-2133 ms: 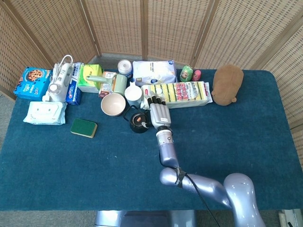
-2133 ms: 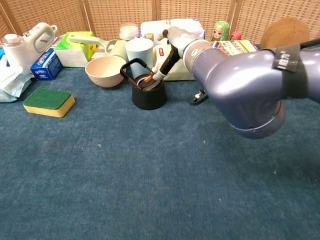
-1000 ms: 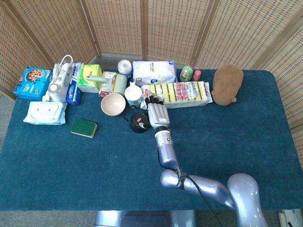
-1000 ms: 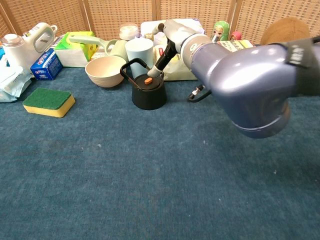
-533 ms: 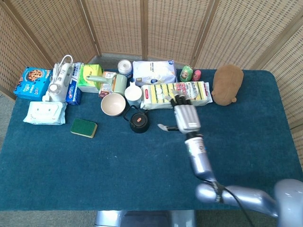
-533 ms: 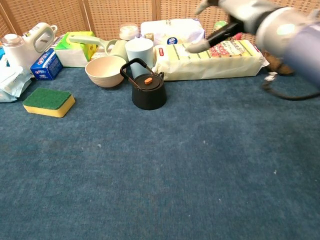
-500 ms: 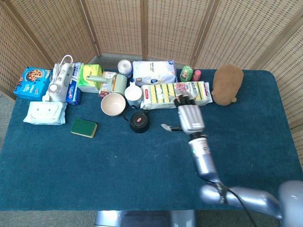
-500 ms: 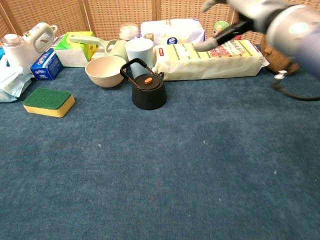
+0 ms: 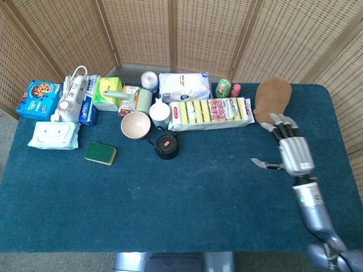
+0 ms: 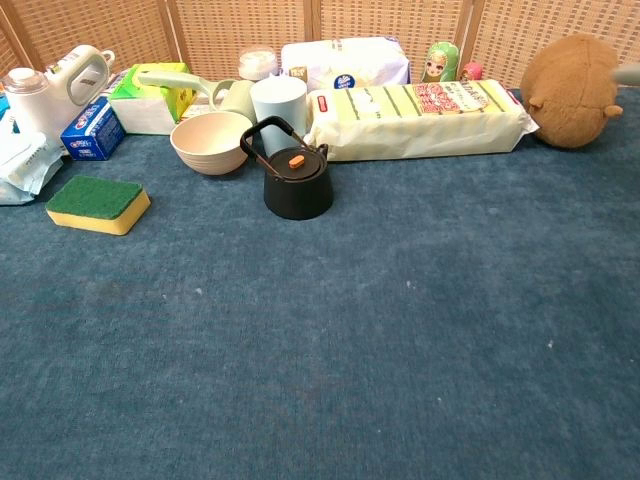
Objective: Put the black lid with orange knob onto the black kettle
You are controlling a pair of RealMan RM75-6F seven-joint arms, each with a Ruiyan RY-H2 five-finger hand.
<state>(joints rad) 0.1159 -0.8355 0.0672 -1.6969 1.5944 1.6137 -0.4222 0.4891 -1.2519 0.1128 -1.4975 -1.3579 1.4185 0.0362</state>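
Note:
The black kettle (image 9: 168, 147) stands left of the table's middle, its wire handle upright; the chest view shows the kettle (image 10: 298, 190) in front of a white cup. The black lid with the orange knob (image 9: 165, 144) sits on the kettle's mouth, and the lid (image 10: 297, 163) looks level in the chest view. My right hand (image 9: 291, 151) hovers far to the right of the kettle, near the table's right side, fingers spread and holding nothing. My left hand is out of both views.
Behind the kettle are a cream bowl (image 9: 135, 125), a white cup (image 9: 160, 114) and a long pack of sponges (image 9: 211, 113). A green-and-yellow sponge (image 9: 100, 153) lies left of the kettle. A brown plush toy (image 9: 272, 100) sits just beyond my right hand.
My right hand has let go of the lid, which now sits on the kettle. The hand has swung away to the right side of the table, fingers spread.

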